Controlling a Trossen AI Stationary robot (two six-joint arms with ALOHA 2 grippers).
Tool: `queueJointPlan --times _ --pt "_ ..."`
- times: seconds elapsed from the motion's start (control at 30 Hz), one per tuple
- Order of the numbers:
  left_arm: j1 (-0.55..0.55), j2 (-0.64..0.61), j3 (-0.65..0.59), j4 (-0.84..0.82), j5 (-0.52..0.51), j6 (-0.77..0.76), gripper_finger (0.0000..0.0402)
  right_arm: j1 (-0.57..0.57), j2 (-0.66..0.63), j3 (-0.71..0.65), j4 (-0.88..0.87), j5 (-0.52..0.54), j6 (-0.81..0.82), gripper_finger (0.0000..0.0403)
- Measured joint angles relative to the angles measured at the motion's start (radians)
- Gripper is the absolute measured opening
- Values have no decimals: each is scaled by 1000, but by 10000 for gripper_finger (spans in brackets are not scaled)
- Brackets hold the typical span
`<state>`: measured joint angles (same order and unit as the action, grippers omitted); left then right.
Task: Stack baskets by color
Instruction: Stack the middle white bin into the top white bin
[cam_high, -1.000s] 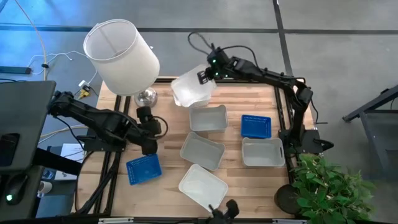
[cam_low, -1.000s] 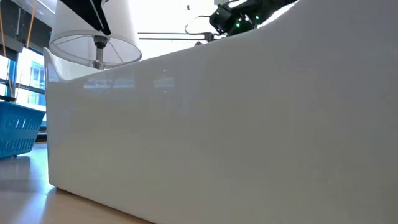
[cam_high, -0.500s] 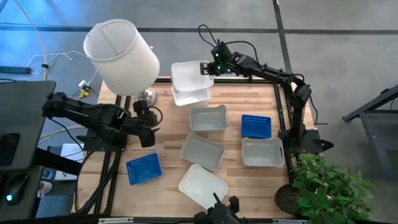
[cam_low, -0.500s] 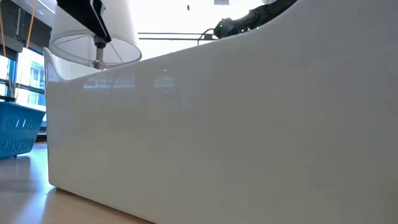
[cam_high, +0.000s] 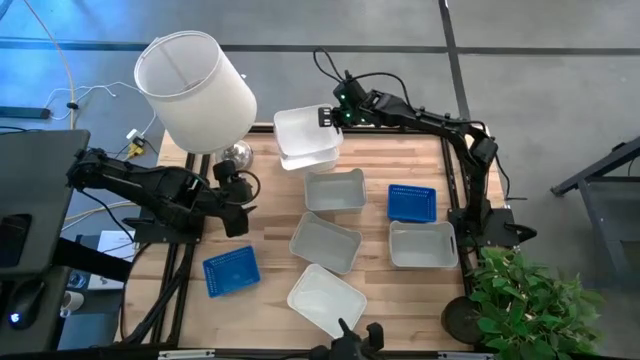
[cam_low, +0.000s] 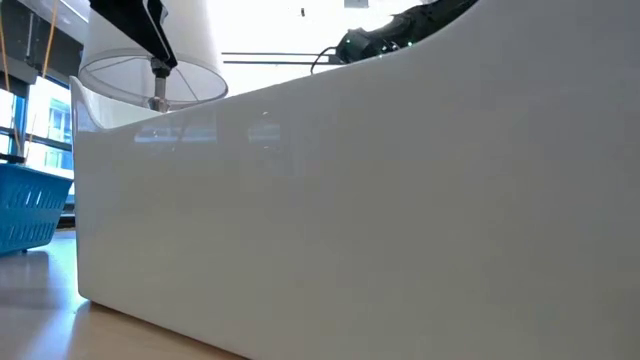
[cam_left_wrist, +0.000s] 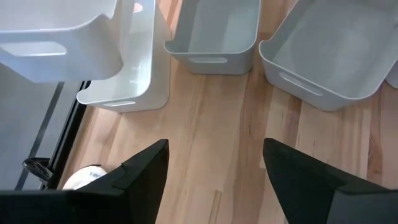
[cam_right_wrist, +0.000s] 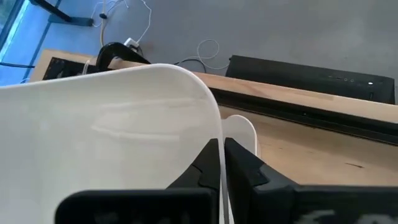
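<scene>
- Right gripper clamped on the rim of a white basket, jaws pinched together over its thin wall; left gripper hanging idle with jaws wide apart, over bare wood at the table's left side.
- Beyond the far left corner of the table: a large white lampshade, no part of the job.
- Held white basket raised at the far edge, directly above a second white basket resting on the wood.
- Three grey baskets and one more white basket spread over the middle and near side.
- Two blue baskets well apart: one right of centre, one near the left edge.
- Step in hand, by the look of it: nesting white into white.
- Next move likely calls for squaring the carried basket over the lower one, lowering until seated, then releasing the rim.
</scene>
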<state>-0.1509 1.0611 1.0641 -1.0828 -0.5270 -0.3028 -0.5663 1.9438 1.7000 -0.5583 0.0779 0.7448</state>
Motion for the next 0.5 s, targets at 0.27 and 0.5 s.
queueJointPlan --times 0.27,0.5 --pt "0 0 0 -1 0 0 246 3 34 0 -2 24 15 0" --pt "0 0 0 -1 0 0 246 1 85 -1 -10 14 7 0"
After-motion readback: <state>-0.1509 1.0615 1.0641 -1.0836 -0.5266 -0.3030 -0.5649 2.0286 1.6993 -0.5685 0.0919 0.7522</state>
